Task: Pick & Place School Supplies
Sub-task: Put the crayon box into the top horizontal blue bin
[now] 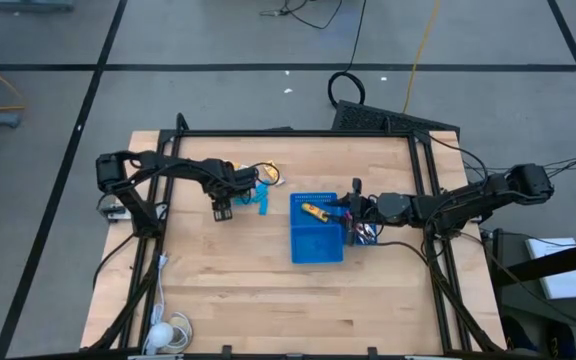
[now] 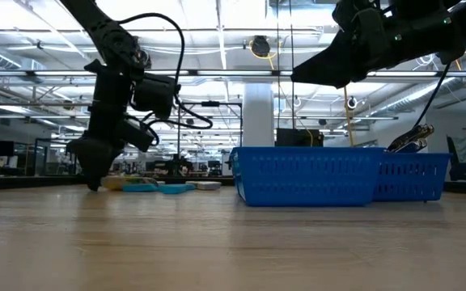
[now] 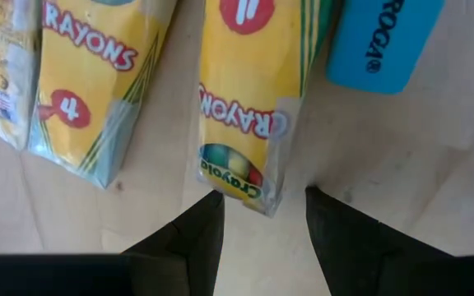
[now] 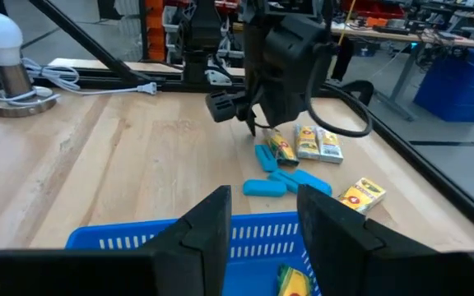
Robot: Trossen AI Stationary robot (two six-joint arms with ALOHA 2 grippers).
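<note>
Left pincer [image 3: 257,215] spread, empty — fingertips astride a yellow cardboard crayon packet's [image 3: 249,99] end; right pincer [image 4: 262,215] spread, empty, over the blue plastic basket's [image 4: 130,234] rim.

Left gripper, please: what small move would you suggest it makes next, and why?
Probably ease forward and down so the fingers straddle the crayon packet's end, then close. The left gripper is open, just short of the middle crayon packet, its fingers apart on either side of that end, nothing held yet.
</note>
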